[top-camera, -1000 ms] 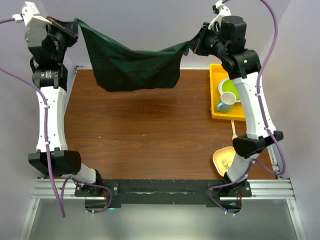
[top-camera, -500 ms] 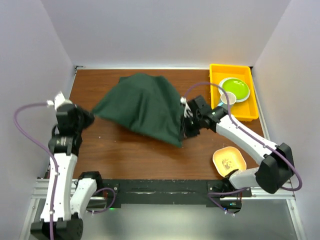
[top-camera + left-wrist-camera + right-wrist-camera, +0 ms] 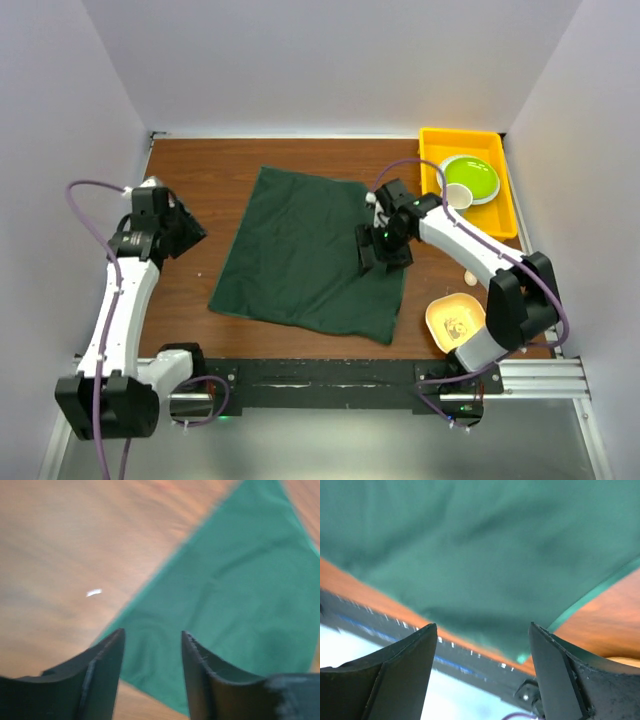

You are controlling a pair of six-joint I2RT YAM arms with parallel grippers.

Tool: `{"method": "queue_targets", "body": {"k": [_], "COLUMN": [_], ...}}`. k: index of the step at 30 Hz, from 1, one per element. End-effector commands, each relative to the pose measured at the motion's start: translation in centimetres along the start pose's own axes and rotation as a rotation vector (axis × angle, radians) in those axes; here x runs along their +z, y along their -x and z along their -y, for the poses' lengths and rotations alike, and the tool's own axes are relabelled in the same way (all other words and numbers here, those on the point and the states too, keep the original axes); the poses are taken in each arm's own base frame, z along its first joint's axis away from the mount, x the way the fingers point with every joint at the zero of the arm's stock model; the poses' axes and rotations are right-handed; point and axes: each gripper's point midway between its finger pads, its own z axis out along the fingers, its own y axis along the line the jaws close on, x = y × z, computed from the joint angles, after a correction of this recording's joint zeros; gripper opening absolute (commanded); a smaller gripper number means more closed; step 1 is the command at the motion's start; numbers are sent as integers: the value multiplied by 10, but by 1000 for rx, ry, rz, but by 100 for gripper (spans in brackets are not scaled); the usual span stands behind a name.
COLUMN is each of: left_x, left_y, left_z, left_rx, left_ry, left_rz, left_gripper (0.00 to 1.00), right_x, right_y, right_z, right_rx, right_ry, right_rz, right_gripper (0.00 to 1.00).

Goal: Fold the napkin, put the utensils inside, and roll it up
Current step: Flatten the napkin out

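The dark green napkin (image 3: 305, 258) lies spread flat on the brown table, one corner pointing toward the near edge. My left gripper (image 3: 192, 233) hovers open just left of it, apart from the cloth. In the left wrist view the left gripper (image 3: 152, 640) holds nothing, and the napkin (image 3: 240, 595) lies beyond its fingertips. My right gripper (image 3: 385, 260) stands open over the napkin's right edge. The right wrist view shows the right gripper (image 3: 482, 632) empty above the napkin (image 3: 470, 550). A pale bit of the utensil (image 3: 469, 277) peeks out beside the right forearm.
A yellow tray (image 3: 432, 170) at the back right holds a green plate (image 3: 472, 176) and a white cup (image 3: 458, 196). A beige dish (image 3: 458, 321) sits near the front right. A small white speck (image 3: 203, 275) lies left of the napkin. White walls enclose the table.
Both grippers opened and let go of the napkin. The cloth, held up in the air a second ago, came down and now lies flat. The left arm came down and toward the near edge.
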Motion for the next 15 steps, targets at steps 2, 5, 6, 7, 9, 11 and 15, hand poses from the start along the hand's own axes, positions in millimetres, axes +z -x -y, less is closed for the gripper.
{"method": "queue_targets", "body": {"k": [2,5,6,7,9,11,15], "left_x": [44,79,98,107,133,154,183], "left_y": [-47,-70,-84,-85,-88,-84,-83], "left_z": [96,125,128,141,150,159,156], "left_rx": [195,301,318,340,340,341,308], "left_ry": [-357,-356,-343,-371,-361,-336,-252], "left_rz": [-198,-284,-338,-326,-337,-345,-349], "left_gripper": [50,47,45,44,39,33,30], "right_x": [-19,-21,-21,-17,-11,1,13], "right_y": [67,103,112,126,139,155,174], "right_z": [37,50,53,57,60,60,63], "right_rx": [91,96,94,94,106,113,129], "right_ry": [-83,-134,-146,-164,-166,-164,-179], "right_rz": [120,168,182,192,194,186,192], "right_gripper": [79,79,79,79,79,77,70]}}
